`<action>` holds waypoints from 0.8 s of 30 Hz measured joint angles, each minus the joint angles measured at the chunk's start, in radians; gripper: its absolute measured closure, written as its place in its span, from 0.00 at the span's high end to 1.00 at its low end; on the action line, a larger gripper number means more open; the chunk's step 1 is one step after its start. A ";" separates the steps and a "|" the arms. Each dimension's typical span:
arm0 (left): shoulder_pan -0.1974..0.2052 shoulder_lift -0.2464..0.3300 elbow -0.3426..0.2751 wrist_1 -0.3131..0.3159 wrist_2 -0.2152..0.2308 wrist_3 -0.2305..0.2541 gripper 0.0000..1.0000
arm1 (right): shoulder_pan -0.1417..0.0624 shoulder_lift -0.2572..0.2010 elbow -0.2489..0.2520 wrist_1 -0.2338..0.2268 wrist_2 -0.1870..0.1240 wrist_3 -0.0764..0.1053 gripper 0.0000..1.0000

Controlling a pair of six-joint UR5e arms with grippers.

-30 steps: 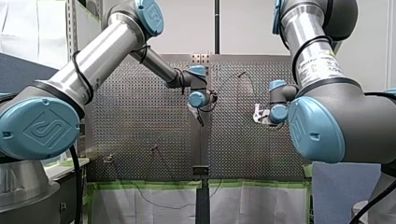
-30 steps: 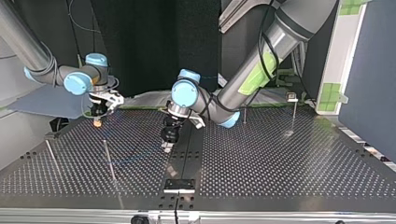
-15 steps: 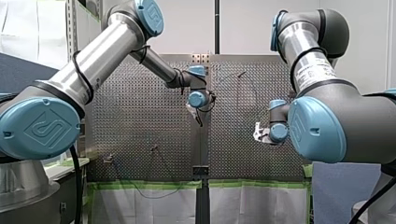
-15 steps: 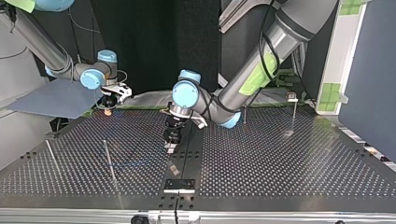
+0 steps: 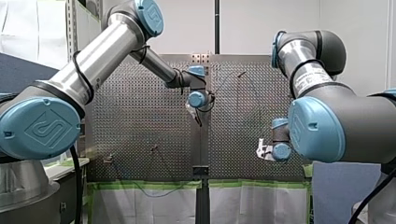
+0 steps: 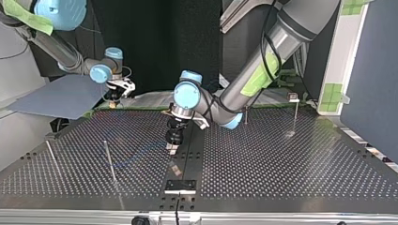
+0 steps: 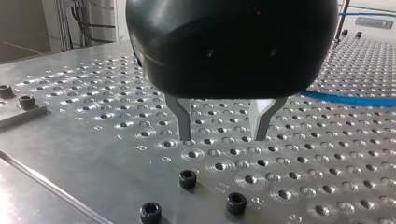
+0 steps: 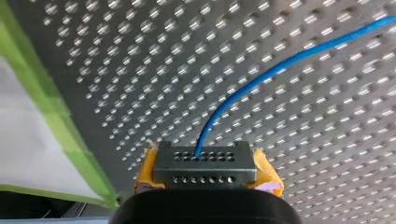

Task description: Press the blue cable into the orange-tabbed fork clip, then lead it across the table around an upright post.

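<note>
The blue cable [image 8: 261, 79] runs over the perforated table and ends between the yellow pads [image 8: 145, 169] of my right gripper [image 8: 208, 168], which is shut on it. In the top view that gripper [image 6: 114, 95] hangs over the table's far left edge; in the front view it [image 5: 261, 150] is low at the right. Faintly, the cable [image 6: 136, 154] curves across the plate toward my left gripper [image 6: 172, 146]. My left gripper [image 7: 220, 137] stands open just above the plate with nothing between its metal fingers, the cable [image 7: 345, 99] lying behind it. I cannot make out the orange-tabbed clip.
In the top view, thin upright posts stand at the near left [image 6: 109, 161] [image 6: 50, 157] and the far right [image 6: 245, 115]; one [image 6: 295, 112] carries a small fixture. A black block [image 6: 180, 185] is bolted at the near edge. Green tape [image 8: 60, 135] lines the table's edge. Black bolt heads [image 7: 187, 178] lie under my left gripper.
My right arm has drawn the cable's end back toward the table's taped edge, downward in the front view. My left arm has not moved.
</note>
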 joint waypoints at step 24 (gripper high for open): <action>-0.007 0.000 0.000 -0.041 0.002 0.001 0.62 | -0.059 0.211 -0.014 -0.075 -0.005 0.017 0.00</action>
